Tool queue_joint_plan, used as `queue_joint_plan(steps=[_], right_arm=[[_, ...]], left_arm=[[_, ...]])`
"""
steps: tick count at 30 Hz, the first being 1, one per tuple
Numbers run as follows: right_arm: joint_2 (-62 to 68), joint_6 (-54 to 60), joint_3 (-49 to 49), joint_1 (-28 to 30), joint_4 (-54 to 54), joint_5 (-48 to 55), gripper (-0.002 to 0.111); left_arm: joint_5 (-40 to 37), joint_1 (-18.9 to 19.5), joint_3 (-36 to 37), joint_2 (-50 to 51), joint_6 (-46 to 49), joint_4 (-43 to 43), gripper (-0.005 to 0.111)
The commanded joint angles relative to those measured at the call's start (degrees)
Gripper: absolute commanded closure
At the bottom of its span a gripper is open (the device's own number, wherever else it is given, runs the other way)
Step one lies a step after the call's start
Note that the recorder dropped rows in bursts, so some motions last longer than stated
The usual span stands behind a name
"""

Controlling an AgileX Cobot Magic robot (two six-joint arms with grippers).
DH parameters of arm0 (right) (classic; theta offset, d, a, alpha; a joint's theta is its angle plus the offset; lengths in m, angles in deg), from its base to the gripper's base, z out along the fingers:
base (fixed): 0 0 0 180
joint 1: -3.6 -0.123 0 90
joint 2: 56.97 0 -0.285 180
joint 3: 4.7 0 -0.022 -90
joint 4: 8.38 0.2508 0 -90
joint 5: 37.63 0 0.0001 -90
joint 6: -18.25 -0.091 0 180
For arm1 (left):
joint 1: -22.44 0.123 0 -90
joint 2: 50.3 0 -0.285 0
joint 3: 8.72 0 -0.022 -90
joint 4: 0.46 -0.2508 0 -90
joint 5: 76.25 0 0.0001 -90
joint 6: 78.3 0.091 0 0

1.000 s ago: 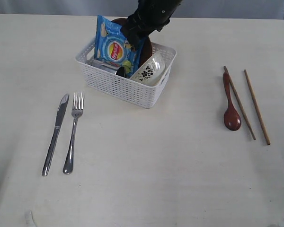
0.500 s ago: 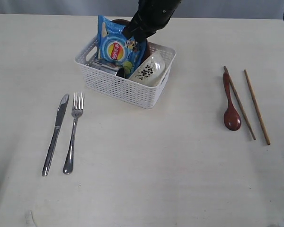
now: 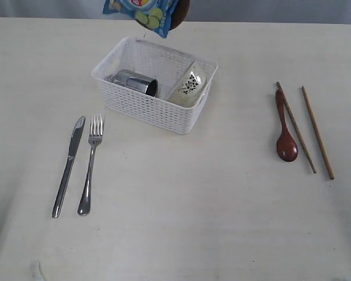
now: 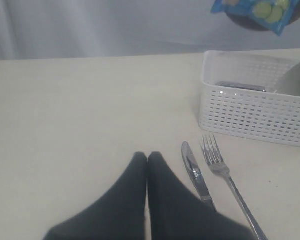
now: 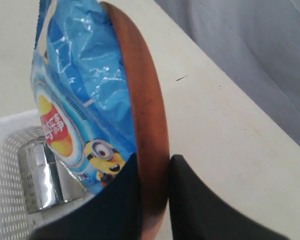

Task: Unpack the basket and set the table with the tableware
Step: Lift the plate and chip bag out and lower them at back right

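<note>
Far left, well above the bare table (image 3: 181, 222): left gripper (image 4: 147, 156), fingers pressed together, holding nothing, well away from the knife (image 3: 69, 165). Knife and fork (image 3: 90, 164) already laid side by side, parallel, not touching, handles toward the bottom of the exterior view.

Middle: basket (image 3: 158, 111) on the table, part emptied. Inside, mug (image 3: 136, 82) on its side at the left, bowl (image 3: 188, 86) tipped up against the right wall. Both yet to come out.

Above the basket, clear of its rim and cut off by the top of the exterior view: packet (image 3: 141, 10) and plate (image 3: 180, 13), hanging together. Right gripper (image 5: 152, 165) pinching the plate's rim edge-on, with the packet's lower corner trapped under one finger against the plate's face.

Right: spoon (image 3: 285, 132) and two chopsticks (image 3: 317, 132) laid out, spoon lying against the inner stick, outer stick apart.

Step in hand, by the look of it: unpacking the plate, with the packet as an unwanted passenger. Next move probably calls for carrying the pair to the open space beyond the spoon and chopsticks, and bringing the plate down flat with the packet still on it. Awkward with one pinch on both. Some risk of the packet slipping free and dropping back into the basket.
</note>
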Motion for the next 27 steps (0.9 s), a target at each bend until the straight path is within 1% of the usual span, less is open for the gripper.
queue_joint_plan(steps=[1, 5, 8, 11, 13, 17, 20, 23, 26, 27], right_arm=[[-0.63, -5.61, 1.08, 5.39, 0.76, 0.66, 0.109], [-0.63, -6.26, 1.08, 12.74, 8.93, 2.00, 0.109], [-0.31, -5.81, 0.98, 18.90, 17.82, 3.04, 0.109], [0.38, -5.86, -1.10, 25.05, 26.13, 3.33, 0.109], [1.56, -5.86, -3.49, 28.45, 29.75, 4.08, 0.109], [4.44, -5.86, -9.80, 33.05, 31.75, 4.69, 0.109], [7.37, -5.56, -14.66, 35.52, 34.24, 3.20, 0.109], [10.09, -2.75, -18.53, 38.08, 41.91, 1.07, 0.109], [12.59, 0.77, -19.86, 39.99, 49.66, 1.16, 0.109], [13.37, 1.13, -19.91, 40.32, 50.60, 1.16, 0.109]], left_arm=[[0.61, -0.29, 0.18, -0.15, -0.24, -0.52, 0.107], [0.61, -0.29, 0.18, -0.15, -0.24, -0.52, 0.107], [0.61, -0.29, 0.18, -0.15, -0.24, -0.52, 0.107], [0.61, -0.29, 0.18, -0.15, -0.24, -0.52, 0.107], [0.61, -0.29, 0.18, -0.15, -0.24, -0.52, 0.107], [0.61, -0.29, 0.18, -0.15, -0.24, -0.52, 0.107], [0.61, -0.29, 0.18, -0.15, -0.24, -0.52, 0.107], [0.61, -0.29, 0.18, -0.15, -0.24, -0.52, 0.107], [0.61, -0.29, 0.18, -0.15, -0.24, -0.52, 0.107], [0.61, -0.29, 0.18, -0.15, -0.24, -0.52, 0.107]])
